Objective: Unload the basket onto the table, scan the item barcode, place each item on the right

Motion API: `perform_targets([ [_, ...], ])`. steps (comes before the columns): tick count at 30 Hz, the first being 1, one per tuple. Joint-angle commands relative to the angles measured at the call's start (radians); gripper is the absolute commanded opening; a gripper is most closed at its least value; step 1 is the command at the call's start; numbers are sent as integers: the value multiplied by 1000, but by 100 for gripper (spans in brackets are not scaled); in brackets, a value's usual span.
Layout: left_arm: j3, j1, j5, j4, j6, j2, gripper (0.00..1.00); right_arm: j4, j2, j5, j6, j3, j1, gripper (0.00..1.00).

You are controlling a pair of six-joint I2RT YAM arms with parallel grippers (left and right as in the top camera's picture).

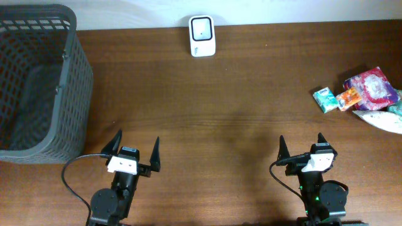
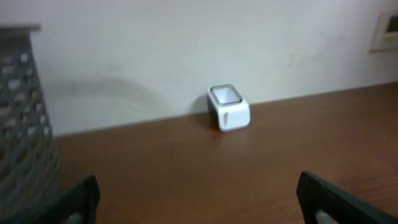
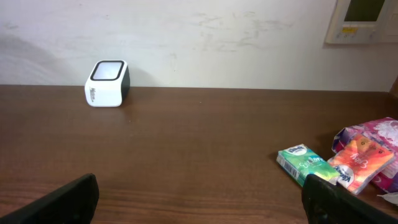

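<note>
Closest to the overhead lens, the left gripper (image 1: 138, 138) sits at 7 o'clock by the table's near edge and the right gripper (image 1: 301, 138) at 5 o'clock, both pointing toward 12. Each has its jaws spread wide and released, gripping nothing; only bare brown table (image 1: 220, 125) shows in the gaps.

The white scanner (image 1: 202, 36) stands at 12 o'clock, at the far edge of the table against the pale wall (image 3: 217, 37), its dark-rimmed window turned upward. From the left wrist it lies at about 12 o'clock beyond the fingers (image 2: 78, 199); from the right wrist it lies at 10 o'clock.

The items for scanning lie in a cluster at 3 o'clock by the right edge, well apart from both grippers and from the scanner. A green pack (image 1: 325, 99) is nearest the middle of the table, with an orange pack (image 1: 348, 98) just beside it on its 3 o'clock side. A pink packet (image 1: 372, 88) lies beyond those, and a pale bag (image 1: 380, 119) at the cluster's 5 o'clock.

A grey mesh basket (image 1: 78, 94) fills the 9 to 10 o'clock corner, near the left gripper. A wall panel (image 3: 364, 18) hangs at 1 o'clock in the right wrist view.
</note>
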State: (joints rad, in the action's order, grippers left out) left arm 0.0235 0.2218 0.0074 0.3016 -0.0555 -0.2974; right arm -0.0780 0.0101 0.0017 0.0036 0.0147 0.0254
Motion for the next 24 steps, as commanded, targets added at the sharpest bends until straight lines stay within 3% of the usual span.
perform_targets([
  [1,-15,-77,32,-30,66,53,99,-3,-6,6,0,-9,-7,99],
  [3,-15,-101,34,-58,67,86,99,-3,-6,6,0,-9,-7,99],
  [9,-15,-166,31,-384,73,283,99,-3,-6,6,0,-9,-7,99],
  [21,-15,-255,-32,-385,117,293,99,-3,-6,6,0,-9,-7,99],
  [24,-15,-305,-36,-385,198,293,99,-3,-6,6,0,-9,-7,99],
])
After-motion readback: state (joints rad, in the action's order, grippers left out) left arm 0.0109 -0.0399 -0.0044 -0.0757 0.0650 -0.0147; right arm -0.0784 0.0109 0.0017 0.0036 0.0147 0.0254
